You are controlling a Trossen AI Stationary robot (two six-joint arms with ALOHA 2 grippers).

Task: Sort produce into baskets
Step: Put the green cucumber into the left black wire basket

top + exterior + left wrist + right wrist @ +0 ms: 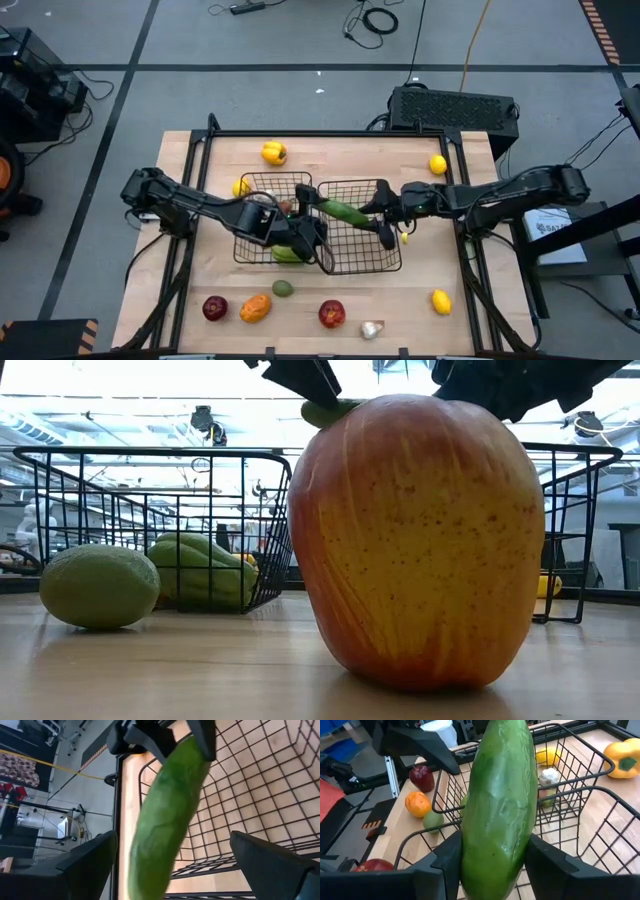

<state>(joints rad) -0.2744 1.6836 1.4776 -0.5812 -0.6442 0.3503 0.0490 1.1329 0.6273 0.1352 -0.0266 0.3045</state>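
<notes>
Right gripper (pixel 381 222): you had it clamped on the cucumber (pixel 343 211), fingers pressed against one end; it hung above the right basket (pixel 390 262).
Cucumber: its long axis ran out from your right fingers toward the left arm, the free end over the seam between the two baskets.
Left gripper (pixel 312 238): you held it spread wide and empty, just beyond that free end; its fingers (pixel 85 865) flanked the cucumber without touching.
Nearer arm: right, already holding.
Left basket (pixel 250 182): beside the right one, green produce inside.
</notes>
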